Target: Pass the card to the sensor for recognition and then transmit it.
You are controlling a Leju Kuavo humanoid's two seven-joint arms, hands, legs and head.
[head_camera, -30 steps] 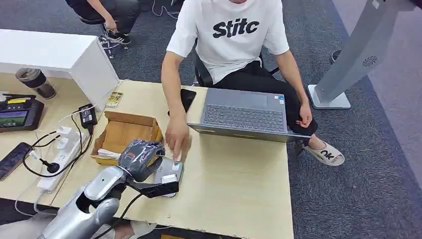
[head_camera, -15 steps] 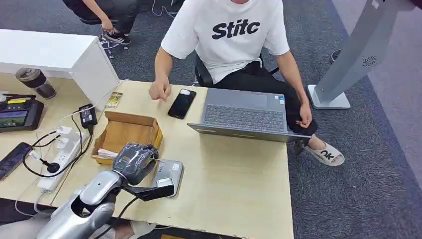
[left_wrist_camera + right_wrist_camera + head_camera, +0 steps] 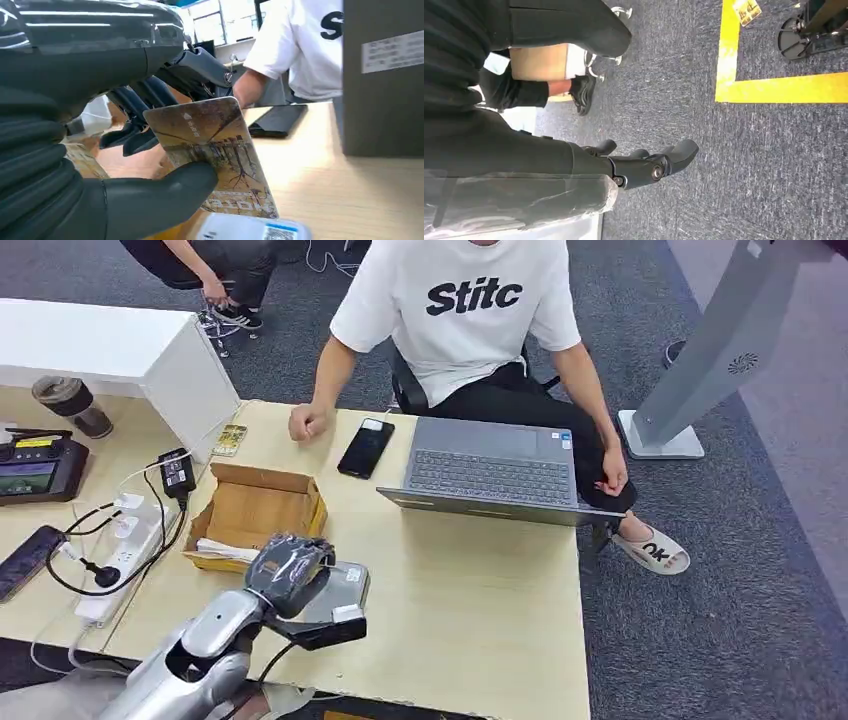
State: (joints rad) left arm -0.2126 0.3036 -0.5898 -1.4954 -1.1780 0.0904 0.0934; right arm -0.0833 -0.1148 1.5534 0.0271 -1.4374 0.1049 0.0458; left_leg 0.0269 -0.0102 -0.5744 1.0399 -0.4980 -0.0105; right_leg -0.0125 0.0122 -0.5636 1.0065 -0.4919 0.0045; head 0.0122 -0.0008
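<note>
My left hand (image 3: 290, 573) hovers over the near end of the grey card sensor (image 3: 348, 583) on the wooden table (image 3: 470, 610). In the left wrist view the thumb (image 3: 160, 200) and dark fingers pinch a brown picture card (image 3: 215, 145), held upright and tilted just above the sensor's white and blue top (image 3: 252, 231). My right hand (image 3: 644, 167) hangs over grey carpet with its fingers apart and nothing in them.
A person in a white shirt sits across the table, fist (image 3: 305, 423) resting beside a black phone (image 3: 365, 447). An open laptop (image 3: 490, 470) stands to the right, an open cardboard box (image 3: 255, 512) just beyond my left hand, and a power strip with cables (image 3: 125, 540) to the left.
The person's hand has left the sensor and drawn back to the far table edge near the phone. My left hand has shifted slightly right, over the sensor.
</note>
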